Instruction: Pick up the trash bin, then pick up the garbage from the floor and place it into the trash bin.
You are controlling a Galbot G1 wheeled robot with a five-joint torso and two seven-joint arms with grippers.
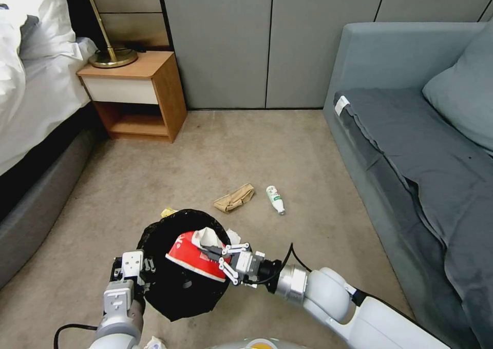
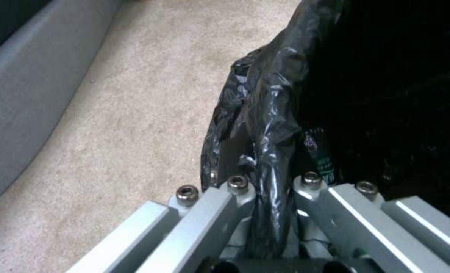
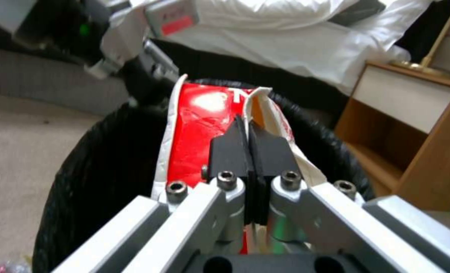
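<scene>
Left hand (image 1: 134, 273): clamped on the bagged rim of the trash bin (image 1: 174, 287), held off the floor.
Right hand (image 1: 222, 259): pinched together on a red-white packet (image 1: 192, 259) over the bin's mouth.
Beyond the bin: brown paper bag (image 1: 234, 198), small bottle (image 1: 275, 199) on the carpet.

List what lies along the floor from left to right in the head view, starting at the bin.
Trash bin held by the left claw → crumpled brown paper bag → small bottle → sofa.
</scene>
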